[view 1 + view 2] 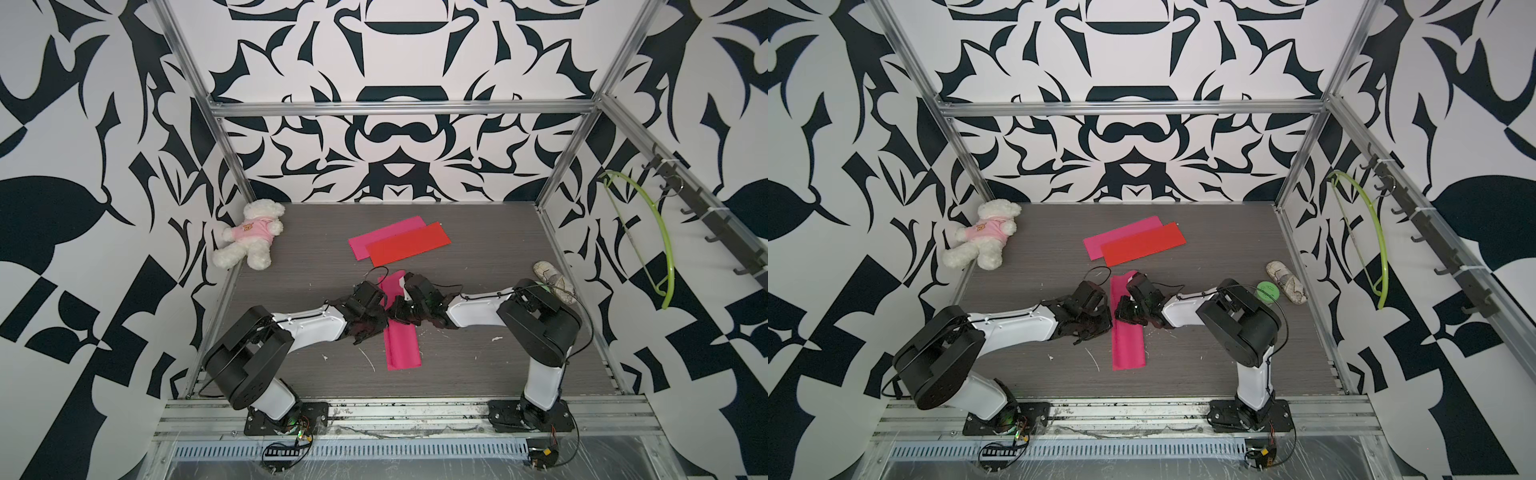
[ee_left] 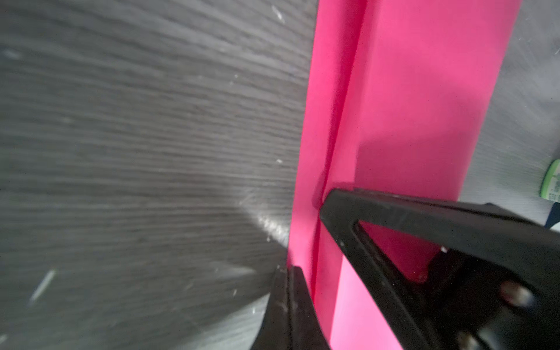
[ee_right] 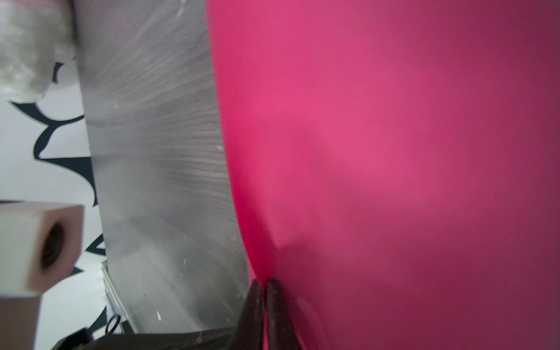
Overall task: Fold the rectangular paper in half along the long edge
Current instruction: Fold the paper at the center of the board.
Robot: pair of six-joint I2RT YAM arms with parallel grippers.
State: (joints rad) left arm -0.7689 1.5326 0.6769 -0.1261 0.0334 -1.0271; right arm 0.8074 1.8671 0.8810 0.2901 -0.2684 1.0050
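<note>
My left claw is clamped on the folded pink paper; my right claw pinches its edge, barely parted. I should align edges before pressing the crease.

My bench is dark grey wood-grain, flecked with white scraps. On it lie a white teddy bear in the back left corner, a pink sheet partly under a red sheet, a folded pink paper mid-bench, a green round lid and, beside it, possibly a pale slipper.
</note>
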